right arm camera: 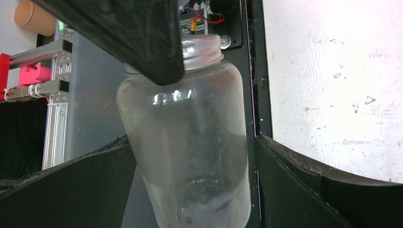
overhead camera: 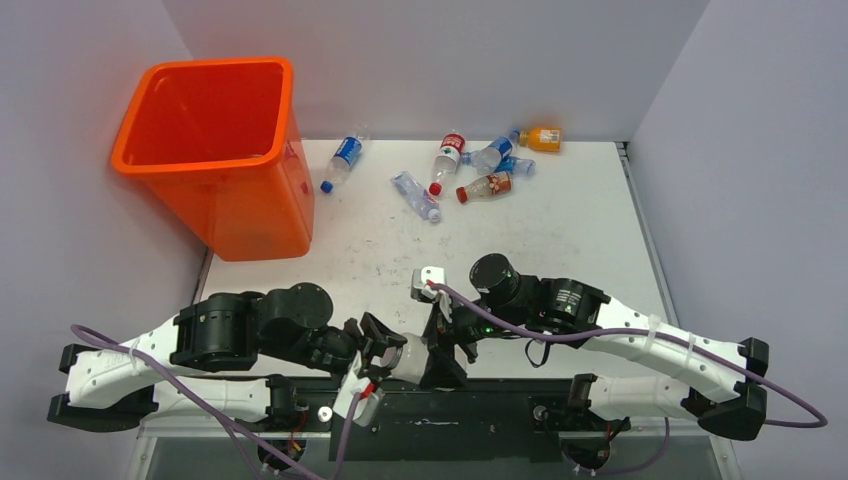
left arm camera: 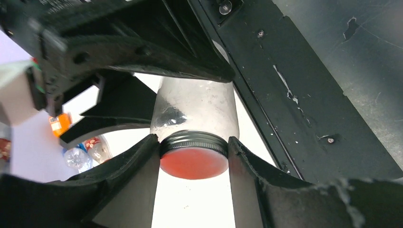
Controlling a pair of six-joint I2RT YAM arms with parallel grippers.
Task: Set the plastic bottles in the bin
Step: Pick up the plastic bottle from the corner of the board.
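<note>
Clamping the metal lid of a clear jar, the left gripper stands narrow. The right gripper straddles its body, spread wide, contact unclear. The plastic bottles lie well beyond both, probably light and crushable; grasp mid-body.

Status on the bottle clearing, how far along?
Done: nothing confirmable; the bin floor is out of sight. In hand: the left end effector clamps the lid of a clear jar near the bases, and the right end effector brackets its body. Left: about seven bottles lying at the table far edge.
</note>
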